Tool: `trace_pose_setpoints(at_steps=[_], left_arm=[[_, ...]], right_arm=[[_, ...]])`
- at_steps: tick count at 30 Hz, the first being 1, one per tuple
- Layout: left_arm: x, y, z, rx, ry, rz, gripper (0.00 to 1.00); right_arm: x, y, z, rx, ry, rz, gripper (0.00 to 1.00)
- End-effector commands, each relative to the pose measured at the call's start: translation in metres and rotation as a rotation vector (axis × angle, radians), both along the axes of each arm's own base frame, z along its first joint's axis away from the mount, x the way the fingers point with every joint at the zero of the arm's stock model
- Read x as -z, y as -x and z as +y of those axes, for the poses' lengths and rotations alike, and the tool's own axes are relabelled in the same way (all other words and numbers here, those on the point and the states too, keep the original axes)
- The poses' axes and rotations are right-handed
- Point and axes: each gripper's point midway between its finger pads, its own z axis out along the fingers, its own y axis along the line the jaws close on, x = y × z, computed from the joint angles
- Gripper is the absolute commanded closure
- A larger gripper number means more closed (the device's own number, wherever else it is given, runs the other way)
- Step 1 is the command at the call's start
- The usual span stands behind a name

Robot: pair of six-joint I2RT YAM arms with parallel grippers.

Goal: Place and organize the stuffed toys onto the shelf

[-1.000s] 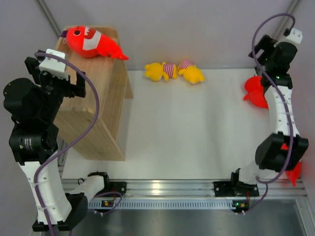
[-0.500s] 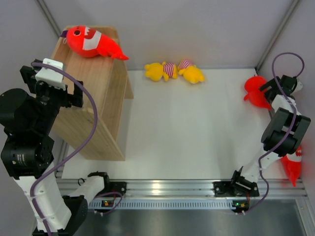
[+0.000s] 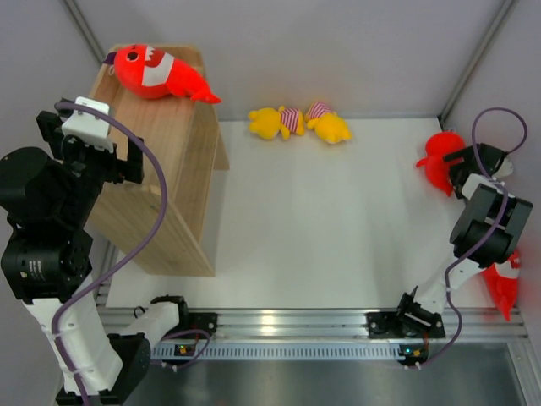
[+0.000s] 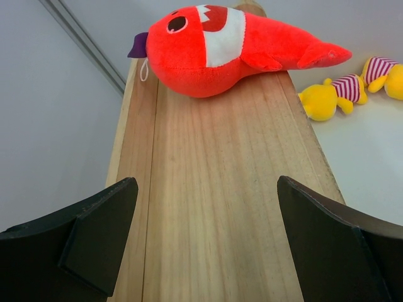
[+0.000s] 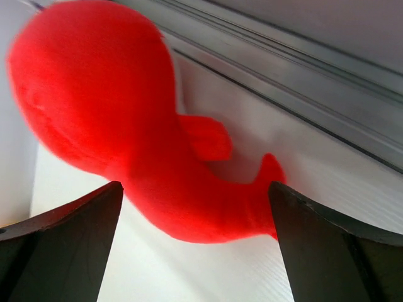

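Note:
One red shark lies on the far end of the wooden shelf; the left wrist view shows it on the shelf top. My left gripper hovers open and empty over the shelf top. Two yellow toys lie on the table at the back; both show in the left wrist view. A second red shark lies by the right wall. My right gripper is open right at it, the shark just ahead of the fingers. A third red shark lies at the near right.
The shelf stands tilted at the table's left side. Grey walls and metal frame posts close in the back and right. The aluminium base rail runs along the near edge. The white table spreads between the shelf and the right wall.
My right arm has folded down from high up, bringing its gripper low against the shark by the right wall. My left arm has shifted slightly toward the near side over the shelf.

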Motion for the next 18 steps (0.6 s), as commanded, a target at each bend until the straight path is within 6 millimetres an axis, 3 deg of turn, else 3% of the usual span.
trace_pose_setpoints(at_steps=[1, 4, 7, 11, 18], left_arm=[[-0.012, 0.004, -0.003, 0.017, 0.014, -0.037, 0.02], [-0.012, 0.004, -0.005, 0.023, 0.016, -0.035, 0.02], [-0.011, 0.004, -0.005, 0.024, 0.016, -0.034, 0.02], [-0.012, 0.007, -0.006, 0.029, 0.011, -0.037, 0.02], [-0.013, 0.01, -0.006, 0.032, 0.017, -0.041, 0.02]], right_arm=[[-0.015, 0.026, -0.03, 0.189, 0.039, -0.025, 0.01], [-0.032, 0.034, -0.029, 0.167, 0.091, -0.022, 0.01], [-0.035, 0.047, -0.023, 0.205, 0.077, -0.048, 0.01], [-0.018, 0.057, -0.015, 0.234, 0.032, -0.056, 0.01], [0.011, 0.048, -0.005, 0.199, -0.055, -0.038, 0.01]])
